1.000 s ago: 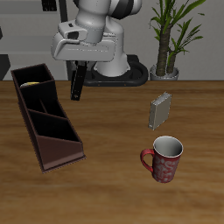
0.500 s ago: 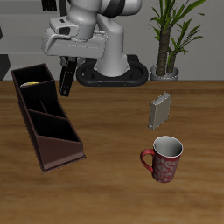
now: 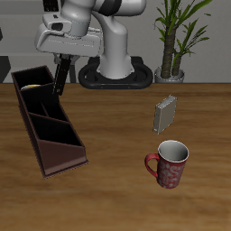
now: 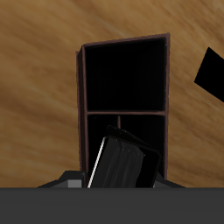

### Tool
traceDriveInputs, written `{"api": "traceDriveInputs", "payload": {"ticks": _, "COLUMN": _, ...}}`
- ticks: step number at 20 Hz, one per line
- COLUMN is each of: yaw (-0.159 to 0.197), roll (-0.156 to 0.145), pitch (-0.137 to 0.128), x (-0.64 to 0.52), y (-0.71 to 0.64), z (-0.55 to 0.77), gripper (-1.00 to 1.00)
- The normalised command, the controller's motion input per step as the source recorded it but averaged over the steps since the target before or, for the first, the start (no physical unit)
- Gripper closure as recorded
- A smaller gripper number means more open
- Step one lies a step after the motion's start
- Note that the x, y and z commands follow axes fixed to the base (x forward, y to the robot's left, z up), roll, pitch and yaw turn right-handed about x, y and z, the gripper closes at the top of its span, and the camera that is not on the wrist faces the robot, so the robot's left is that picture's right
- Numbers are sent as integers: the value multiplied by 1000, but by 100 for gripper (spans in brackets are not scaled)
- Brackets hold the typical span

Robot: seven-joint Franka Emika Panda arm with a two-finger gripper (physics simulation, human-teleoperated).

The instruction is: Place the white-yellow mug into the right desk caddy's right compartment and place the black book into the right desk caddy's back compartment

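Observation:
My gripper (image 3: 63,63) is shut on the black book (image 3: 60,78), which hangs tilted below the fingers, above the table just beside the back end of the dark-brown right desk caddy (image 3: 65,162). A bit of yellow of the white-yellow mug (image 3: 32,87) shows inside the caddy's squarish end compartment farthest from the table's front edge. In the wrist view the black book (image 4: 122,163) is close to the camera, above the caddy (image 4: 80,87), whose sections look dark. The fingers show at the bottom edge there.
A red patterned mug (image 3: 169,164) stands near the table's front. A small grey book (image 3: 165,114) stands upright farther back. A potted plant (image 3: 171,41) and the robot's base (image 3: 115,72) are at the table's back.
My gripper has carried the black book sideways toward the caddy's back end and slightly up. Nothing else has moved.

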Motion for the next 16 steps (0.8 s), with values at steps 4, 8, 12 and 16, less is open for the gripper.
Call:
{"api": "traceDriveInputs", "payload": {"ticks": 4, "yaw": -25, "roll": 2, "pitch": -53, "x": -55, "y": -239, "z": 178, "gripper": 100}}
{"api": "traceDriveInputs", "payload": {"ticks": 8, "yaw": -3, "roll": 7, "pitch": -26, "x": 41, "y": -233, "z": 83, "gripper": 100}}
{"api": "traceDriveInputs", "payload": {"ticks": 12, "yaw": 36, "roll": 11, "pitch": -13, "x": 83, "y": -86, "z": 12, "gripper": 100}}
{"api": "traceDriveInputs", "payload": {"ticks": 16, "yaw": 14, "roll": 1, "pitch": 4, "x": 49, "y": -8, "z": -17, "gripper": 100}}
